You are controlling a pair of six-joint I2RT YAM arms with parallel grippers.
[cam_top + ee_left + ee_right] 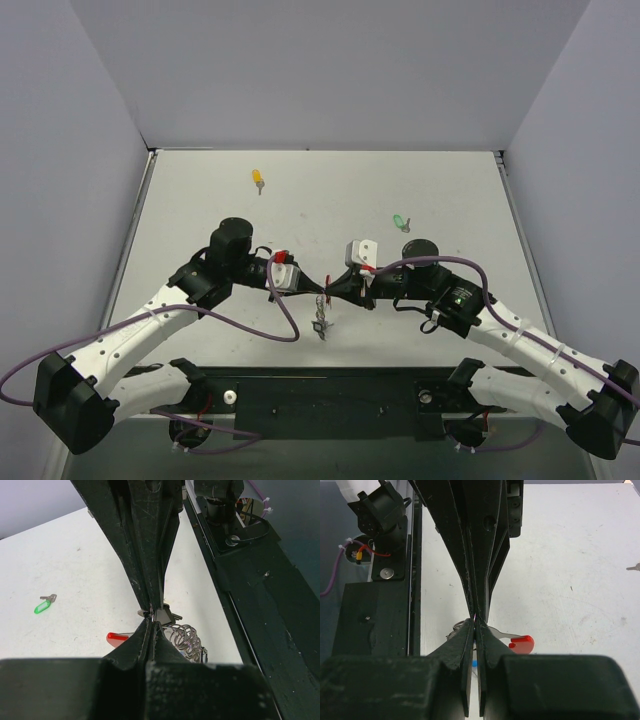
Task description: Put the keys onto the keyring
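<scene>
Threading step: in hand, by my judgement; two keys lie loose on the tabletop [200,220].
Next move: calls for prying the wire coil apart and feeding a key onto it.
Yellow key [258,179]: far left rear, well apart.
Left arm: reaches inward, high.
Left end effector [151,630]: pinched tight on the keyring [320,322].
Keyring: centre, hanging below the meeting tips.
Right end effector [476,625]: clamped narrow, tip to tip with the left one.
Right arm: mirrors the left.
Green key [399,221]: right rear, near.
</scene>
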